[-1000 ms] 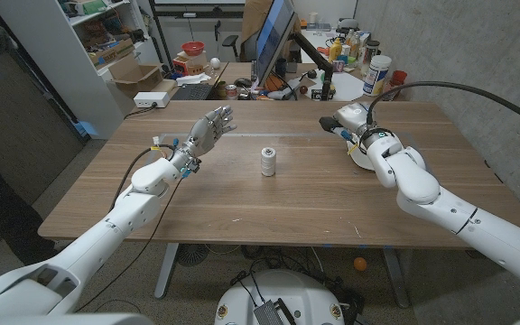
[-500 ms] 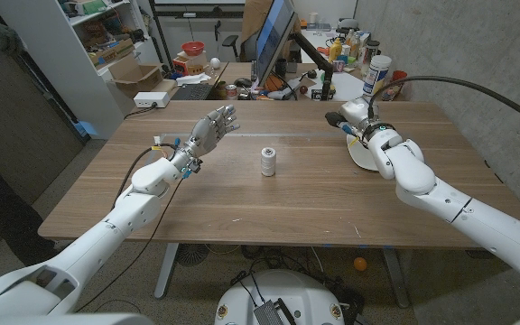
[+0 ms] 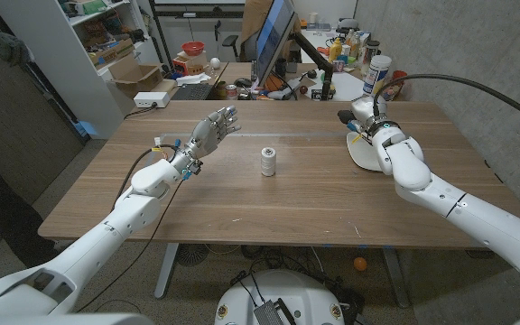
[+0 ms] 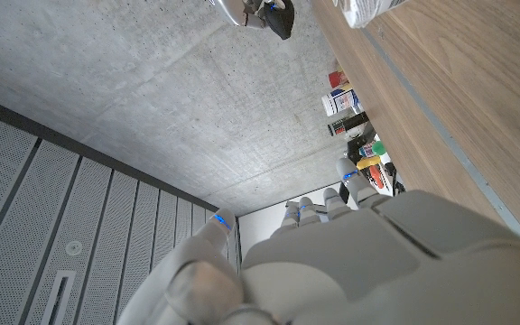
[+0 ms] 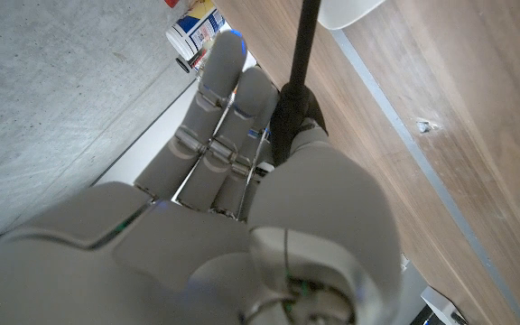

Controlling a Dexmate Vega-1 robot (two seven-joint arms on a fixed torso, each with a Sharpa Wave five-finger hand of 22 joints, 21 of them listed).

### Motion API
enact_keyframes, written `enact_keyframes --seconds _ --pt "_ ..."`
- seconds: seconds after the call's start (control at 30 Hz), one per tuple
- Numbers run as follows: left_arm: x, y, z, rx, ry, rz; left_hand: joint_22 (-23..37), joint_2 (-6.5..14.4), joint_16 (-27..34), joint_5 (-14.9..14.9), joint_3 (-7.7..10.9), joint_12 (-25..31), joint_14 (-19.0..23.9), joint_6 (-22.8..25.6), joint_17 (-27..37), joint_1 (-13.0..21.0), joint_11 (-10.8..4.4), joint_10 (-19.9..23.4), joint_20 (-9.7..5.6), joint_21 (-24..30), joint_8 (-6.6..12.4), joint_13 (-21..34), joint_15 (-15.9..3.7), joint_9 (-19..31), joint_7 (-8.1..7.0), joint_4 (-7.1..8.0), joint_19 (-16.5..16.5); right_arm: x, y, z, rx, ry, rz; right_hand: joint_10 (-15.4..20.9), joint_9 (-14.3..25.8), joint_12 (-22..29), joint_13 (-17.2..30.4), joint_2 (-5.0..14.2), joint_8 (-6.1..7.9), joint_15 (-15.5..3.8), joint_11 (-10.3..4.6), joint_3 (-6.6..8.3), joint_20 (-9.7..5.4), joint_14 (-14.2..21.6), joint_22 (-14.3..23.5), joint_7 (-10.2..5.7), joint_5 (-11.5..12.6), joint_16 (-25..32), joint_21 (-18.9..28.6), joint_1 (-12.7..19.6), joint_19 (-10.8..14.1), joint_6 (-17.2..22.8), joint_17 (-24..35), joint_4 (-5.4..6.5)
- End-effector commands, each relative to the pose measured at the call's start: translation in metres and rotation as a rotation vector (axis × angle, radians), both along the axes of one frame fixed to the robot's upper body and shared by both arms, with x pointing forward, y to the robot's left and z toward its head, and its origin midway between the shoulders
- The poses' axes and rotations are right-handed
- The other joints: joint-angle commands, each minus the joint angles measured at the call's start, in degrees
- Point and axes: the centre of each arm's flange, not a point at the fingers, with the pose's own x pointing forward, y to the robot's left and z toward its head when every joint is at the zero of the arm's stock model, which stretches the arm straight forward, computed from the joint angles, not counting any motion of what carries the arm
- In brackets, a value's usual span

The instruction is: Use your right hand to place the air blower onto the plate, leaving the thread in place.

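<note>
Over the white plate [image 3: 361, 155] at the table's far right, the right hand [image 3: 361, 118] holds the air blower [image 3: 345, 117]: a black tip pokes out of the grip toward the table's middle in the head view. Right wrist view shows a black nozzle [image 5: 298, 54] running up past the fingers [image 5: 228, 99], which are pressed together and curled round a dark body. Blower is off the table, carried above the plate's far edge; whether it touches the plate I cannot tell.

Step in hand, as I judge it: carry still under way, set-down pending. Next move calls for lowering the wrist until the blower rests on the plate, then spreading the fingers and lifting clear without dragging it off the rim.

Thread spool [image 3: 268, 162], white, stands upright near mid-table, well apart from both hands, so it is not at risk from this move.

Left hand [image 3: 208, 131] hangs above the table's left half, fingers apart, holding nothing.

Writing: bottles and a white canister [image 3: 376, 74] stand behind the table; their labels are too small to read. No brand legible on the blower or spool.
</note>
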Motion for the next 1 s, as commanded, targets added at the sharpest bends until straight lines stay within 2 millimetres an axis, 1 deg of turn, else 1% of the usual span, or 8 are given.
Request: enact_keyframes --seconds 0.03,0.27,0.5,0.73,0.9,1.0 --pt "-0.002 -0.001 0.001 0.011 0.000 -0.001 0.2 6.8 0.2 0.2 -0.40 0.2 0.1 0.0 0.2 -0.1 0.14 -1.3 0.24 -0.2 0.14 0.2 0.16 0.2 0.04 0.01 -2.3 0.010 -0.036 -0.012 0.049 0.058 -0.122 0.4 0.1 -0.1 0.1 0.24 0.34 -0.10 -0.31 0.21 -1.95 0.4 0.0 -0.91 0.0 -0.1 0.5 0.8 -0.3 0.6 0.4 0.44" --pt "-0.001 -0.004 0.001 0.014 0.002 -0.004 0.2 6.8 0.2 0.2 -0.44 0.1 0.1 -0.1 0.2 -0.1 0.22 -1.4 0.24 -0.3 0.12 0.2 0.18 0.2 0.02 0.02 -2.4 0.011 -0.060 -0.024 0.097 0.094 -0.182 0.4 0.1 -0.2 0.2 0.25 0.45 -0.10 -0.26 0.12 -1.93 0.3 -0.2 -0.85 0.0 -0.5 0.9 0.9 -0.5 0.7 0.3 0.64" --pt "-0.002 -0.007 0.003 0.017 0.000 -0.008 0.2 6.8 0.2 0.2 -0.47 0.1 0.0 -0.1 0.2 -0.1 0.22 -1.4 0.23 -0.3 0.12 0.2 0.20 0.2 0.04 0.03 -2.3 0.010 -0.074 -0.031 0.145 0.112 -0.221 0.6 0.1 -0.1 0.5 0.28 0.50 -0.10 -0.24 0.05 -1.93 0.4 -0.4 -0.84 0.0 -0.6 1.2 1.0 -0.6 0.7 0.4 0.81" --pt "-0.003 -0.006 0.002 0.017 0.000 -0.002 0.2 6.8 0.2 0.2 -0.50 0.1 0.1 -0.1 0.2 -0.1 0.22 -1.4 0.24 -0.4 0.11 0.2 0.22 0.2 0.03 0.03 -2.3 0.012 -0.081 -0.035 0.191 0.125 -0.227 0.9 0.1 -0.3 0.2 0.27 0.58 -0.09 -0.21 -0.02 -1.92 0.6 -0.7 -0.84 0.0 -0.5 1.5 1.2 -0.7 0.8 0.6 0.95" --pt "-0.003 -0.005 0.002 0.017 0.000 -0.001 0.2 6.8 0.2 0.2 -0.52 0.1 0.0 -0.1 0.2 -0.1 0.22 -1.4 0.28 -0.4 0.10 0.2 0.23 0.2 0.02 0.03 -2.3 0.015 -0.084 -0.035 0.270 0.141 -0.202 1.0 0.0 -0.4 0.2 0.33 0.61 -0.11 -0.16 -0.05 -1.92 0.6 -1.0 -0.73 0.0 -0.7 1.8 1.3 -0.6 0.8 0.4 1.08" --pt "-0.004 -0.006 0.003 0.016 -0.001 -0.002 0.2 6.8 0.2 0.2 -0.54 0.1 0.0 -0.2 0.2 -0.1 0.26 -1.4 0.25 -0.4 0.08 0.2 0.21 0.2 0.01 0.03 -2.3 0.017 -0.086 -0.038 0.325 0.154 -0.188 1.2 -0.1 -0.5 0.1 0.37 0.60 -0.12 -0.17 -0.04 -1.94 0.7 -1.2 -0.70 0.0 -0.8 2.0 1.4 -0.6 0.9 0.3 1.12"
